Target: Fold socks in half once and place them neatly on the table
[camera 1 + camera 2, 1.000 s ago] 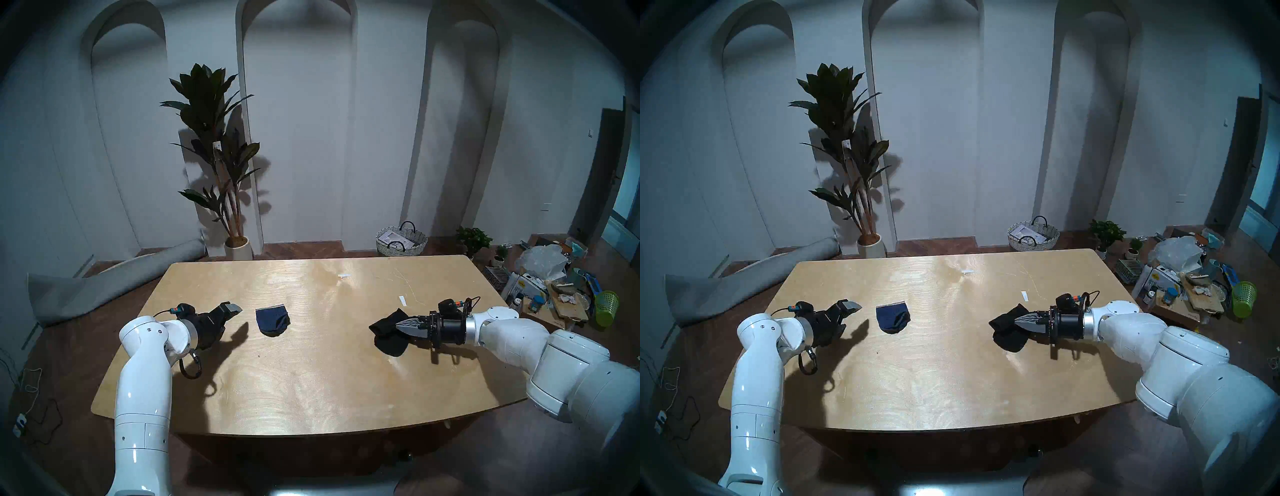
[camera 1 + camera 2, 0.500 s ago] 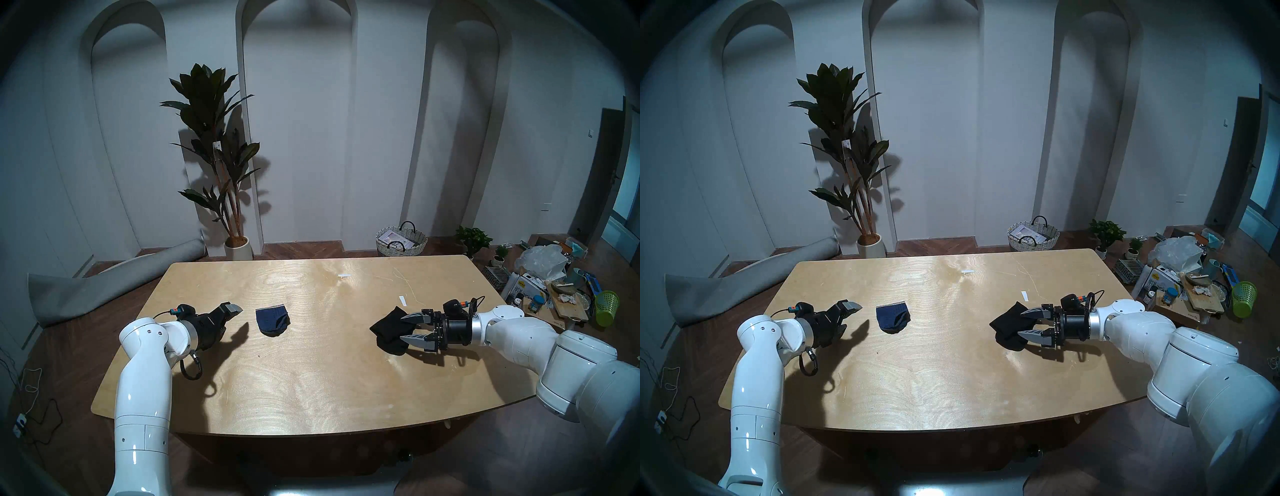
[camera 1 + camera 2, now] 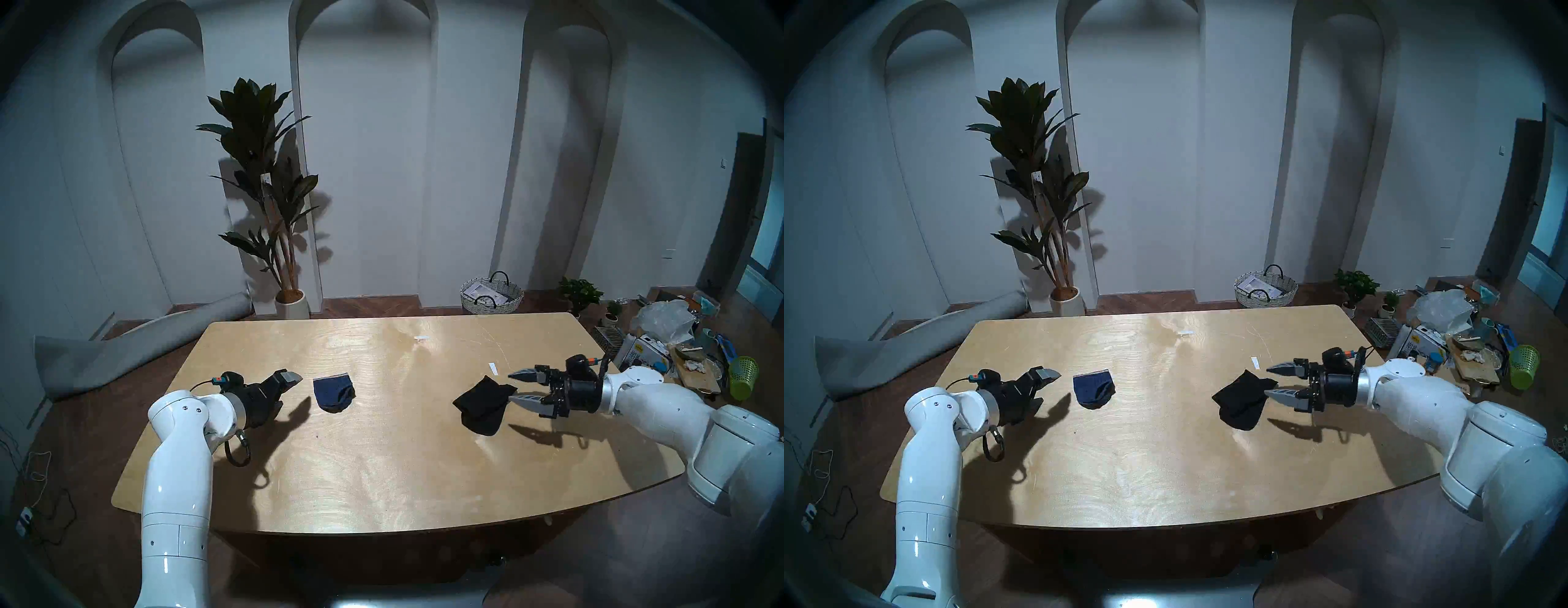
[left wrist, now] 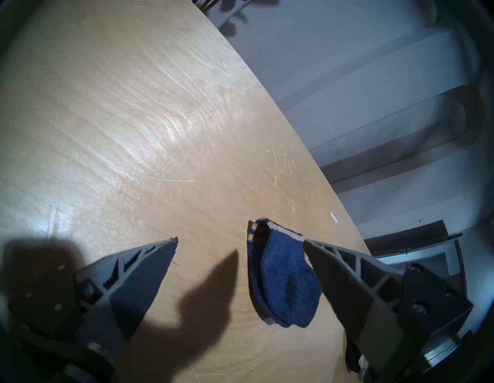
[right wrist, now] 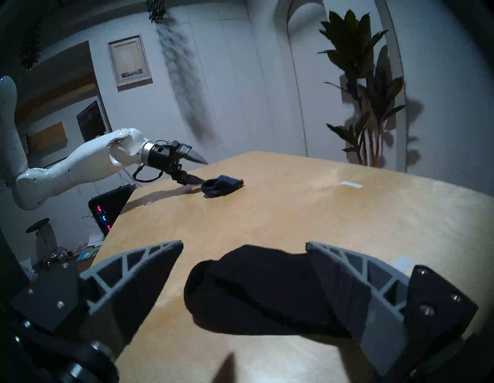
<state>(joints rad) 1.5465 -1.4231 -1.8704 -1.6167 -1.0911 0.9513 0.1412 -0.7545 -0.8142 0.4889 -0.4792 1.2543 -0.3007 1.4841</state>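
Both socks lie on the counter (image 3: 382, 467), each already doubled over. The navy sock (image 3: 334, 394) sits on your left side, a short ankle sock with a pale cuff band showing at its far edge in the left wrist view. The black sock (image 3: 483, 405) lies well apart from it on your right, folded into a thicker dark wedge with one corner pointing toward the right hand.

Your left hand (image 3: 285, 384) hangs just beside the navy sock with its fingers spread wide and nothing between them. Your right hand (image 3: 518, 387) is also spread wide and empty; its fingertips (image 5: 176, 244) frame the near end of the black sock without gripping it, and from the head views the lower tip sits right at the cloth's edge, so you cannot be sure it is fully clear.

Expect both socks to handle as light, limp knit: no stiffness, nothing fragile, and enough friction that they will not slide on their own. The risk is that a fold springs open or drags if a finger snags a loop. The black one looks a little skewed, its layers not squared. If you want it neater, pinch both layers together near the open end, close to the cuff, and not the fold line, then lay it flat. Lift the hand straight away from the cloth.
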